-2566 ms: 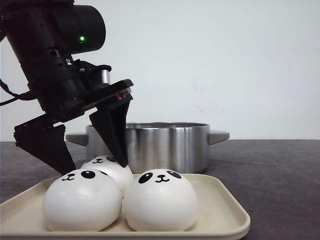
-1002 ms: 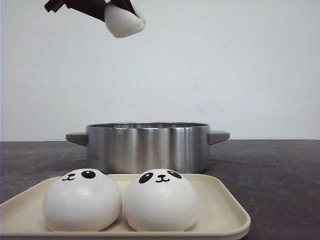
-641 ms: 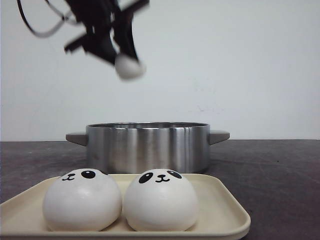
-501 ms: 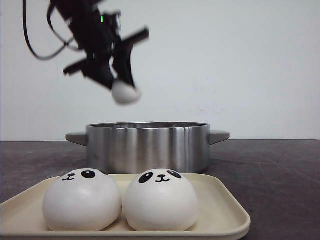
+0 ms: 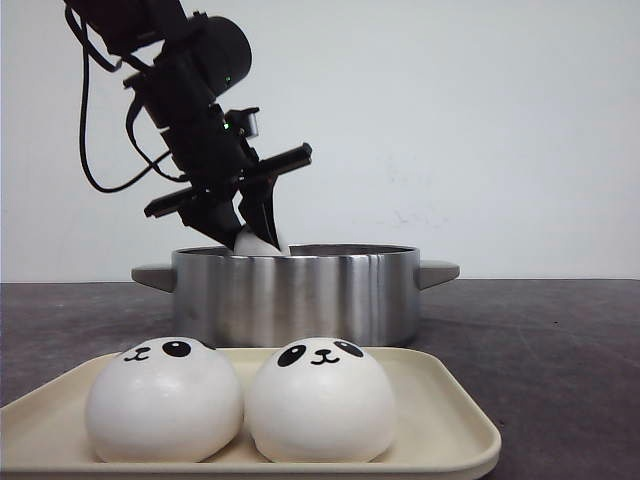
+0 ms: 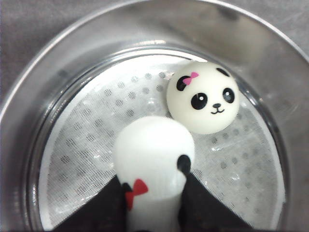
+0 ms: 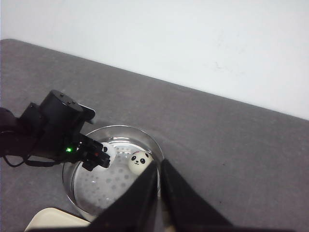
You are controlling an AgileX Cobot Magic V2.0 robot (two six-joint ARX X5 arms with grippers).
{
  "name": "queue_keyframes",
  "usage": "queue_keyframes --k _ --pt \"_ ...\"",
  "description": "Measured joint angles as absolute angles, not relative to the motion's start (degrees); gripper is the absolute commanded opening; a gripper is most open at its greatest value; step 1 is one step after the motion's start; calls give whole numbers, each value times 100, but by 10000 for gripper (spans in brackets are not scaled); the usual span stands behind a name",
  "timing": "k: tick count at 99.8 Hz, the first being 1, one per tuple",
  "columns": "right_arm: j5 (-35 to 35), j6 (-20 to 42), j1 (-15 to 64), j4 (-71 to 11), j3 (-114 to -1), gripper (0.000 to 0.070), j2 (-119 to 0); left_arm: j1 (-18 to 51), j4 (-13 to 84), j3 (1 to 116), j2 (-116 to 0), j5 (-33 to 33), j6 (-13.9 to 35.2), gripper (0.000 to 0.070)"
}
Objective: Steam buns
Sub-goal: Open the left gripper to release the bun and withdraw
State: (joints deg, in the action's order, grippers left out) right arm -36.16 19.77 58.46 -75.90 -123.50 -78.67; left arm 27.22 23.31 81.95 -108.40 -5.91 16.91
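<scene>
Two white panda-faced buns (image 5: 165, 398) (image 5: 321, 398) sit side by side on a cream tray (image 5: 455, 425) at the front. Behind the tray stands a steel pot (image 5: 300, 290). My left gripper (image 5: 245, 232) is shut on a third bun (image 5: 258, 243) and is at the pot's rim, over its left half. In the left wrist view this held bun (image 6: 153, 152) with a red bow is squeezed between the black fingers (image 6: 108, 208). It hangs above the perforated liner (image 6: 82, 145), beside a bun with a pink bow (image 6: 203, 104) lying in the pot. My right gripper (image 7: 159, 166) is shut and holds nothing, high above the pot.
The pot has grey handles (image 5: 438, 272) on both sides. The right wrist view shows the left arm (image 7: 53, 130) over the pot (image 7: 79, 188), the grey tabletop (image 7: 231, 159), a white wall behind and a corner of the tray (image 7: 53, 220).
My left gripper took the rear bun off the tray, lifted it high, then carried it back and down to the pot's rim. The two front buns have not moved.
</scene>
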Motion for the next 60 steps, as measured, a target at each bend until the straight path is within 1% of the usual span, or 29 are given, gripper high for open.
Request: queue_keyframes --k 7,10,14,51,60 --pt "-3599 2003 5854 -7616 -12350 1 -7867 2722 2316 8197 -10886 -591 1691 396" --pt "-3601 2027 5872 -7616 -12350 1 -7867 2722 2296 8197 -10895 -591 1691 443" --pt "-3599 2060 5902 -7629 -12350 1 -7867 2722 2255 8197 -10899 -591 1688 483" --pt "-3599 2132 6211 -7660 -12350 1 -7867 2722 2130 8235 -10899 -628 1691 492" --pt "-3601 2132 6226 -7677 -12350 1 -7867 2722 2233 8237 -10895 -635 1721 475"
